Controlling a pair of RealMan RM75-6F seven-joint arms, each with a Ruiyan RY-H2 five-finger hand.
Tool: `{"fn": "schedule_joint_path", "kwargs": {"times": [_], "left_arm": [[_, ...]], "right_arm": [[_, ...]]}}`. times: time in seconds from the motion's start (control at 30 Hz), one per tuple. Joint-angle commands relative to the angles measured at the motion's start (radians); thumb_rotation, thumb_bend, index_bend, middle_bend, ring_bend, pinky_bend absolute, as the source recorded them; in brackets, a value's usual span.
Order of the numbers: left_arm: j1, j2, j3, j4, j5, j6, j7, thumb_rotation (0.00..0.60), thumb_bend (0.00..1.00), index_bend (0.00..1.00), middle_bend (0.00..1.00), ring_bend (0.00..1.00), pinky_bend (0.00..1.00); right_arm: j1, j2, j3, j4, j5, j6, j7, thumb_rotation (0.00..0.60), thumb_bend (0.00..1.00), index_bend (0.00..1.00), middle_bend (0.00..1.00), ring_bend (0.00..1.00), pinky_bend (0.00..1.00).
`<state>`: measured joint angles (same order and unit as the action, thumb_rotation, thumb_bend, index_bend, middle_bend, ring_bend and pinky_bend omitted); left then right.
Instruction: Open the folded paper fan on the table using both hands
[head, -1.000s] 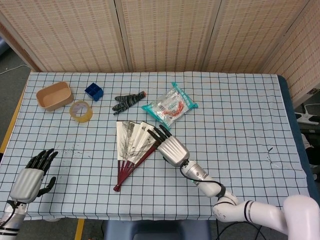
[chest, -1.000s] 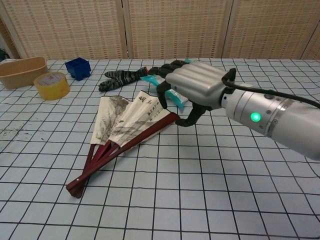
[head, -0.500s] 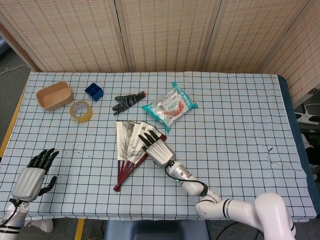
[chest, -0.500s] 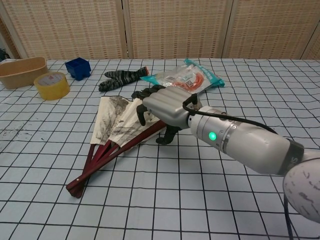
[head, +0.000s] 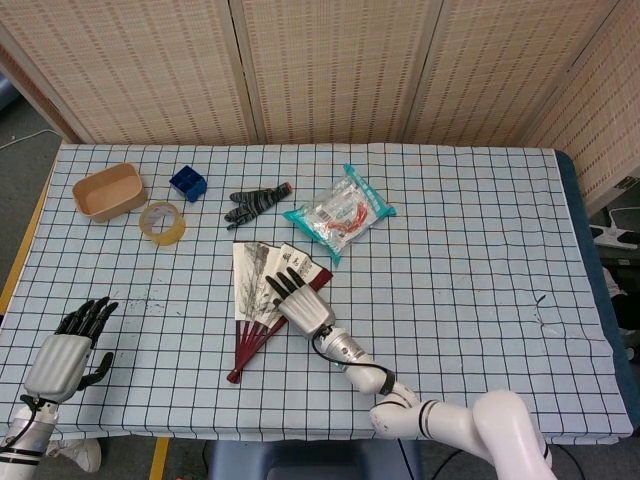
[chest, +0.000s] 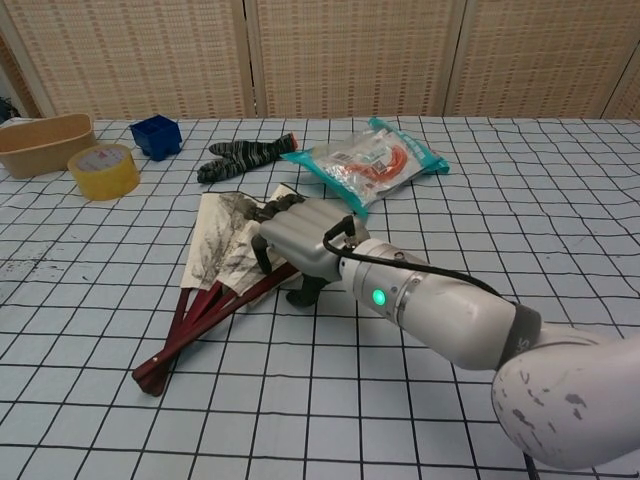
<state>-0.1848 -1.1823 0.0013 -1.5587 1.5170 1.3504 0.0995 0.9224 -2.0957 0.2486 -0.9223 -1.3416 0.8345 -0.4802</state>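
fan (head: 258, 290) half spread, table centre | right hand (head: 298, 300) flat on its right ribs, fingers apart, gripping nothing | left hand (head: 70, 350) idle at near-left edge, fingers loosely extended | risk: unanchored fan slides instead of spreading, or paper tears

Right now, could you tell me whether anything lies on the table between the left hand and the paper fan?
Nothing visible does. The left hand sits at the table's near left edge, and only bare checked cloth lies between it and the paper fan. The right hand already rests on the fan's right side.
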Motion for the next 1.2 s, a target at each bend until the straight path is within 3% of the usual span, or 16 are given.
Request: {"fn": "schedule_joint_path", "kwargs": {"times": [0.03,0.17,0.3,0.47,0.6,0.73,0.93,1.0,1.1,1.17,1.2], "left_arm": [[0.0,-0.002,0.0,0.004,-0.002,0.0,0.0,0.6,0.45,0.0,0.0,0.0,0.16],[-0.001,-0.003,-0.002,0.005,-0.006,-0.001,0.004,0.6,0.45,0.0,0.0,0.0,0.16],[-0.001,-0.005,-0.003,0.005,-0.01,0.0,0.01,0.6,0.45,0.0,0.0,0.0,0.16],[-0.003,-0.007,-0.003,0.004,-0.015,-0.005,0.014,0.6,0.45,0.0,0.0,0.0,0.17],[-0.008,-0.013,-0.003,0.017,0.005,0.0,-0.021,0.6,0.45,0.0,0.0,0.0,0.18],[-0.03,-0.03,-0.001,0.063,0.019,-0.029,-0.131,0.6,0.47,0.04,0.0,0.0,0.2],[-0.083,-0.071,0.007,0.157,0.061,-0.09,-0.369,0.6,0.49,0.27,0.0,0.0,0.2],[-0.094,-0.091,0.013,0.198,0.081,-0.091,-0.439,0.6,0.49,0.39,0.0,0.0,0.19],[-0.102,-0.139,0.011,0.271,0.1,-0.068,-0.532,0.6,0.49,0.47,0.02,0.0,0.19],[-0.106,-0.163,0.019,0.305,0.113,-0.061,-0.593,0.6,0.49,0.42,0.02,0.0,0.18],[-0.108,-0.176,0.029,0.319,0.128,-0.055,-0.634,0.6,0.49,0.32,0.01,0.0,0.18]], "right_arm": [[0.018,-0.044,0.003,0.061,-0.004,0.017,0.036,0.6,0.17,0.47,0.0,0.0,0.0],[0.032,-0.085,0.006,0.126,-0.02,0.045,0.09,0.6,0.24,0.54,0.0,0.0,0.0],[0.045,-0.112,0.009,0.174,-0.034,0.071,0.121,0.6,0.37,0.65,0.03,0.0,0.0],[0.045,-0.094,0.004,0.139,-0.056,0.103,0.155,0.6,0.46,0.72,0.07,0.0,0.0],[0.021,-0.024,0.005,0.011,-0.068,0.145,0.168,0.6,0.5,0.73,0.08,0.0,0.0],[-0.005,0.061,0.043,-0.159,-0.017,0.139,0.152,0.6,0.51,0.74,0.09,0.0,0.0],[-0.024,0.179,0.117,-0.404,0.091,0.112,0.12,0.6,0.51,0.75,0.09,0.0,0.0],[-0.025,0.209,0.138,-0.474,0.135,0.105,0.099,0.6,0.51,0.75,0.09,0.0,0.0],[-0.025,0.241,0.163,-0.556,0.195,0.108,0.071,0.6,0.51,0.75,0.09,0.0,0.0],[-0.025,0.253,0.174,-0.594,0.224,0.116,0.059,0.6,0.51,0.75,0.09,0.0,0.0],[-0.023,0.258,0.18,-0.612,0.24,0.124,0.053,0.6,0.51,0.75,0.09,0.0,0.0]]}}
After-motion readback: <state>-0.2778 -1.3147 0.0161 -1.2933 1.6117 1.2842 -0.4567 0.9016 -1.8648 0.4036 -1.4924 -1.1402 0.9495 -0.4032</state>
